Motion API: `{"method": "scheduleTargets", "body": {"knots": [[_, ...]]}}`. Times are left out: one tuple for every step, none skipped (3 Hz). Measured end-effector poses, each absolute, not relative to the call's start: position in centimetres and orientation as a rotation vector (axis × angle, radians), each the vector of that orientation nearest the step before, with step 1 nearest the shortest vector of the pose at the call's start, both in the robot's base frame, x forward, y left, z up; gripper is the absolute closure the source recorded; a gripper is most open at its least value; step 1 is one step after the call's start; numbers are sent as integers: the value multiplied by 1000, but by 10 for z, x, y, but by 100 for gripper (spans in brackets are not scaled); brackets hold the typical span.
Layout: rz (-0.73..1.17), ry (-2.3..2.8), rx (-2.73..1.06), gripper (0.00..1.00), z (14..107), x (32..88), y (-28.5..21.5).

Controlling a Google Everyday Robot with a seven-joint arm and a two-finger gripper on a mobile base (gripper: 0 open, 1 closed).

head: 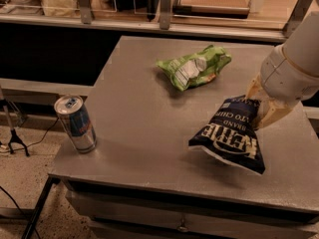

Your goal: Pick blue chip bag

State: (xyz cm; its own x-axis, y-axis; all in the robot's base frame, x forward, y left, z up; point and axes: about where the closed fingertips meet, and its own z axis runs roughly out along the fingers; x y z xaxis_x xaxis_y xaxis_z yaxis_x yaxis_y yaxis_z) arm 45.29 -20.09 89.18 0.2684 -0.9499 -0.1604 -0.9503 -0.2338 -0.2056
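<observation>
End effector (260, 106) at the tabletop's (139, 108) right grips the blue chip bag (229, 137) by its upper edge. Behind lies the green bag (194, 67), front-left the can (76, 123).

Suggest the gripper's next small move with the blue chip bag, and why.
Probably raise the gripper straight up. It grips the blue chip bag by its upper edge, and the bag hangs tilted, its lower corner at or near the table. The green bag lies apart, out of the way.
</observation>
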Motion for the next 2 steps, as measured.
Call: {"method": "scheduleTargets", "body": {"knots": [[-59,1705,-2244,100,926,450,-196],[-68,1697,-2238,100,931,450,-195]]}}
